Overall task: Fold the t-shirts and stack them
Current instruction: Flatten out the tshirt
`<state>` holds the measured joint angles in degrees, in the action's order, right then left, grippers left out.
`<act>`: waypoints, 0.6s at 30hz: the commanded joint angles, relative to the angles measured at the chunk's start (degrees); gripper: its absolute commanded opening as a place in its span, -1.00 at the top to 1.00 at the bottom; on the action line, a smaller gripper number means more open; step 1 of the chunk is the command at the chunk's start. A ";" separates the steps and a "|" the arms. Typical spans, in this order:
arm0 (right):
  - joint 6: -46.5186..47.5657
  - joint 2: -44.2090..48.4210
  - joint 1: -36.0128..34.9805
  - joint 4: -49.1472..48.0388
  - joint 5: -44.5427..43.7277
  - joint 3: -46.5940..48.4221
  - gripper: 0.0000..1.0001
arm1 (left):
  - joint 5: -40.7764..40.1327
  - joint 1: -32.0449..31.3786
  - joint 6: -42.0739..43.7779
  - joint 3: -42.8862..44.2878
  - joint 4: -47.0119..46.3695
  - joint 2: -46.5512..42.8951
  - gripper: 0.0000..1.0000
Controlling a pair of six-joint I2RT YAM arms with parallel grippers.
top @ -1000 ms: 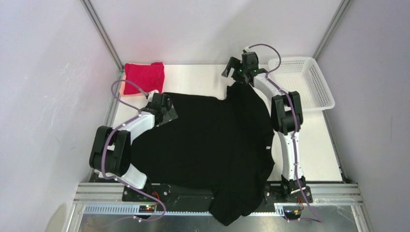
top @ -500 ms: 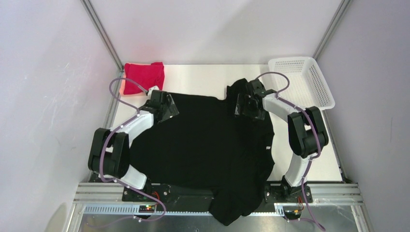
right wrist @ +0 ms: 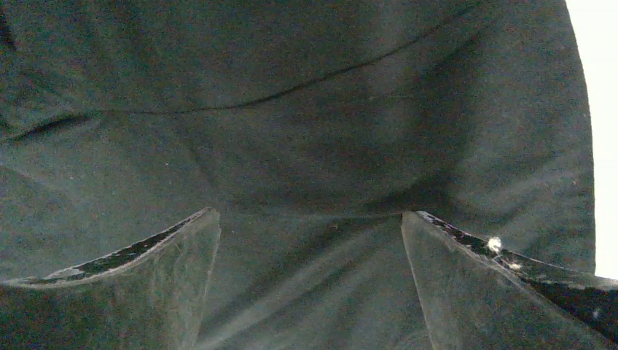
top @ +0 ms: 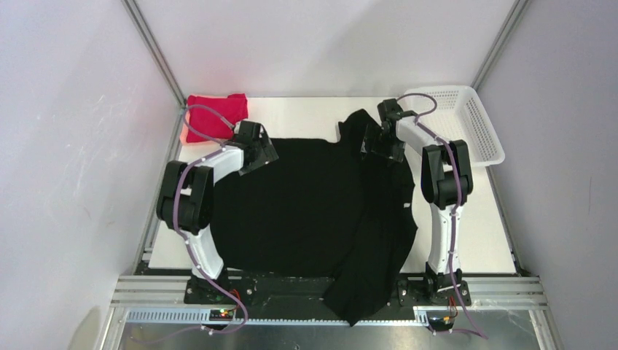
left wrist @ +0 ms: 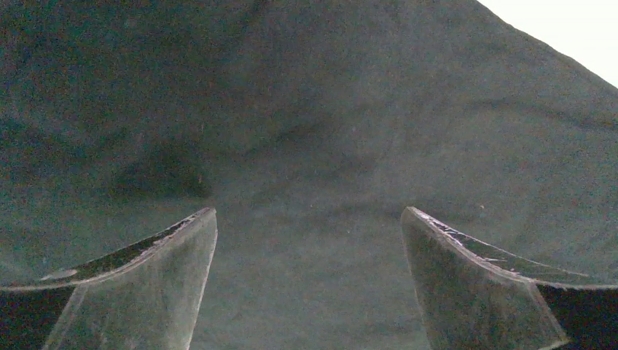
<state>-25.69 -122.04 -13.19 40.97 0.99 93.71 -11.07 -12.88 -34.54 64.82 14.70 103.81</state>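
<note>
Both my grippers are spread wide and hold nothing. My left gripper [left wrist: 306,211] and my right gripper [right wrist: 306,211] each hang just above the black t-shirt [top: 306,211], which fills the view under both. The red t-shirt [top: 216,113] lies bunched beyond my left gripper, close beside it. The basket [top: 484,138] sits off to the outside of my right gripper.

I judge the step to be taking the far hem corner and the far shoulder. To do it well I should come down evenly, catch the cloth at its edge instead of mid-panel, and pinch every layer on the right, where it is creased.

A second ago my right gripper reached past the far sleeve. It has since drawn back over the shoulder, my left has moved farther out, and the shirt has slid a little away from my base.
</note>
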 commanded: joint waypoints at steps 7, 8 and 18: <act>0.65 -13.41 5.50 6.33 -1.83 19.92 -0.99 | 6.85 3.46 -0.08 16.06 3.23 12.52 -0.99; 0.65 -13.53 5.79 5.77 -1.76 20.19 -0.99 | 7.07 3.43 0.14 16.62 3.32 12.94 -0.99; 8.07 -7.00 3.16 0.98 1.05 20.14 -0.99 | 6.98 3.31 2.10 19.90 3.74 9.85 -0.99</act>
<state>-22.44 -133.64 -7.62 44.95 0.73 113.06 -4.67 -9.67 -33.95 84.33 17.89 118.08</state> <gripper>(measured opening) 0.993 0.996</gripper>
